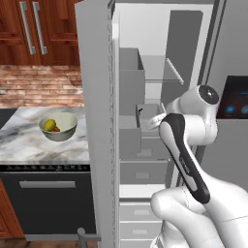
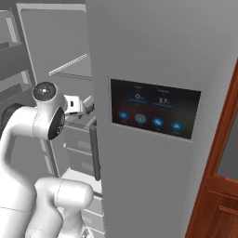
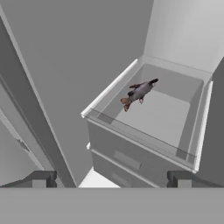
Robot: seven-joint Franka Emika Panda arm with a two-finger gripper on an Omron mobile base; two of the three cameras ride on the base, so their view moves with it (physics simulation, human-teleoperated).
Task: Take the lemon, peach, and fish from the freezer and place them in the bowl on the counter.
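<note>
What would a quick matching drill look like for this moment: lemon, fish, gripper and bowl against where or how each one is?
Things:
1. lemon
2. fish
3. gripper
4. bowl

Places or states:
A. lying on a clear shelf of the freezer
B. standing on the counter
C. open, poised over the shelf with nothing between the fingers
D. resting inside the bowl beside an orange-red fruit

Pairs: 1-D, 2-A, 3-C, 4-B
</note>
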